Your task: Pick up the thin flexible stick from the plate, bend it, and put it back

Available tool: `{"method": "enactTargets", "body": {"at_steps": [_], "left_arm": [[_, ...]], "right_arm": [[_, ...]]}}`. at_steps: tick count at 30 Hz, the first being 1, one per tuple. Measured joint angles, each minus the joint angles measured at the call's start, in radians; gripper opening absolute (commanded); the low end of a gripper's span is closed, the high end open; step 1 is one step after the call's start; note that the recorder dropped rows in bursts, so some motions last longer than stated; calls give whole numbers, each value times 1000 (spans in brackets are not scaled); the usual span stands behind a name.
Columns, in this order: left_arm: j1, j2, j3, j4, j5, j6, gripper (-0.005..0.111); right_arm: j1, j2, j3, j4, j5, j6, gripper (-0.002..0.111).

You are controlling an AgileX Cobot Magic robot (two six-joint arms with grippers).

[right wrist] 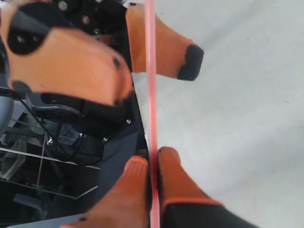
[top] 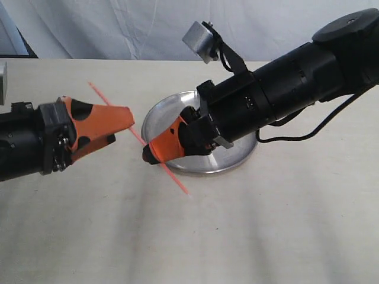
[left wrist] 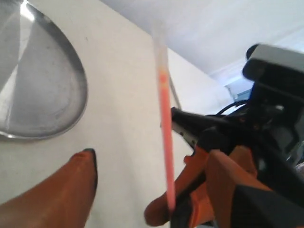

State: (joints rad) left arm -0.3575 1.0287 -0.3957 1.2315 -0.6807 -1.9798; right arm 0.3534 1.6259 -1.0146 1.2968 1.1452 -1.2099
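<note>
The thin red-orange stick [top: 109, 102] is off the plate and straight, slanting across the table in front of the plate's near-left rim. My right gripper [top: 151, 155] is shut on it partway along, with one end sticking out below the fingers. The right wrist view shows the stick [right wrist: 150, 71] pinched in the right gripper [right wrist: 152, 159]. My left gripper [top: 122, 131] is open at the stick's upper half, fingers apart on either side of it. The left wrist view shows the stick [left wrist: 164, 104] with its pale tip, crossing the open left gripper [left wrist: 152, 161]. The steel plate [top: 169, 109] holds nothing.
The plate [left wrist: 47, 85] lies on a beige table [top: 237, 236] with a white cloth behind it. The right arm's thick black body [top: 284, 89] hangs over the plate's right side. A grey camera block [top: 200, 40] and a black cable [top: 308, 135] sit beside it.
</note>
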Motion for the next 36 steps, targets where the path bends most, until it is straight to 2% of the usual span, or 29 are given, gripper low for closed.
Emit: {"method": "enactTargets", "body": {"at_steps": [3, 5, 11, 19, 25, 33, 36], "left_arm": [[0, 0, -2, -110, -31, 3, 56], [0, 0, -4, -141, -41, 17, 48], [-2, 13, -10, -177, -32, 79, 0], [-2, 17, -19, -176, -42, 238, 0], [-2, 30, -21, -149, -31, 249, 0], [-2, 37, -21, -174, -111, 257, 0], [-2, 40, -21, -189, -122, 259, 0]], "right_arm": [[0, 0, 0, 14, -1, 16, -1], [0, 0, 0, 32, 8, 21, -1], [49, 0, 0, 105, 38, 27, -1], [63, 2, 6, 152, 32, 29, -1], [63, 0, 13, 148, 23, 29, -1], [63, -11, 11, 85, 32, 25, -1], [63, -16, 7, 79, 24, 21, 5]]}}
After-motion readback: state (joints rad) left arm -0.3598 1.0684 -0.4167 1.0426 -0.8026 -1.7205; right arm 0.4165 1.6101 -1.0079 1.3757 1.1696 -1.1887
